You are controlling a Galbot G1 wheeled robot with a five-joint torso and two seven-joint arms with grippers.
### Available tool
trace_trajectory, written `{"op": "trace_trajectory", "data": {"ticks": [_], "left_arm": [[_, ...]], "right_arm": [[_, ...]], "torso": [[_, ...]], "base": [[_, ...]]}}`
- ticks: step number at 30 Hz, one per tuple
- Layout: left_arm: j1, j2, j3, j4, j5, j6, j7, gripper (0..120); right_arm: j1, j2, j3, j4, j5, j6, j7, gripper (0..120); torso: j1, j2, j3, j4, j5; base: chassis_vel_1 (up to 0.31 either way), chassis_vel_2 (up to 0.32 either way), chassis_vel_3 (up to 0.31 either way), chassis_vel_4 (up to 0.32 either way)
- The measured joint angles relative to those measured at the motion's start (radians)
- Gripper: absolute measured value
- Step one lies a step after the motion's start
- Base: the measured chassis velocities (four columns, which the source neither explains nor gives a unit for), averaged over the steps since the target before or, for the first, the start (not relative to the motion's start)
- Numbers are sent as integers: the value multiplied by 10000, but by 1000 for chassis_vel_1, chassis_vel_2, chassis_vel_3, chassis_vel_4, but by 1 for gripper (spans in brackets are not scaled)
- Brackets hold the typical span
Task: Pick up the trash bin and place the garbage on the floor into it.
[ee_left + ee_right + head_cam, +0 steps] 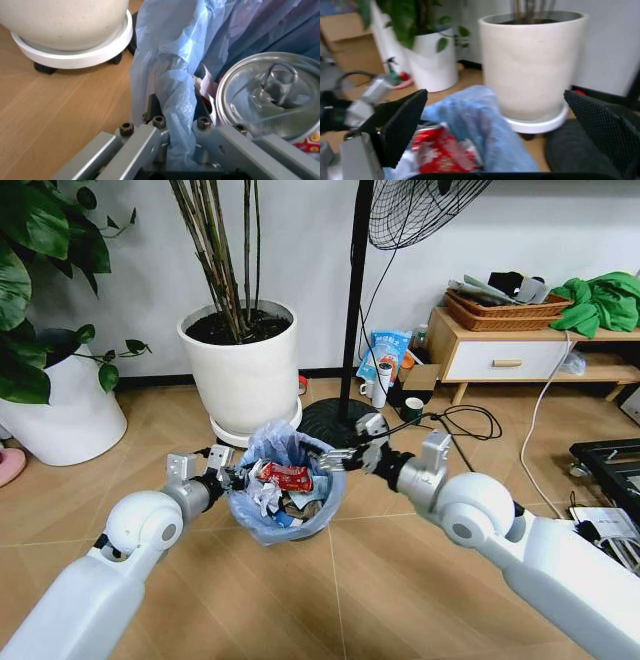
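Tan chevron floor [400, 580], with white plant pots [243, 365] and a fan base [335, 420] at the far side. The trash bin [285, 525] sits centre, blue-bagged, holding a red can [288, 476] and paper. Left gripper [228, 477] jaws clench the bag rim; right gripper [335, 460] jaws are spread above the right rim.

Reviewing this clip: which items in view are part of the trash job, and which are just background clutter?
Part of the job:
- trash bin with blue bag, held at its rim by the left gripper
- red can and paper wads in the bin
- right gripper, open, at the bin's other side
- floor

Lying about:
- white plant pots
- fan stand
- black-green mug
- cables
- wicker basket
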Motion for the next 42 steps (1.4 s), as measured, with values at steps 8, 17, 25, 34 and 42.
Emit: {"op": "trace_trajectory", "data": {"ticks": [8,17,25,34,42], "left_arm": [[281,40,-338,-245,10,0,-49,0],[333,51,-380,-323,9,0,-93,0],[396,47,-379,-383,6,0,-117,0],[468,-31,-391,-452,21,0,-167,0],[470,-6,-365,-512,17,0,-195,0]], "right_arm": [[-979,350,1053,-113,-1053,-230,996,100],[-4002,1206,4540,404,-2711,-194,1029,100],[-6476,2046,6150,1219,-4135,194,294,100],[-7349,3511,6452,1596,-5290,497,59,100],[-7173,3607,6434,1581,-5376,499,60,100]], "torso": [[0,0,0,4,4],[0,1,-1,2,1],[-1,2,-1,0,-1],[-1,2,-1,1,2],[-1,2,0,4,0]], "base": [[0,0,0,0],[0,0,0,0],[0,0,0,0],[0,0,0,0],[0,0,0,0]]}}
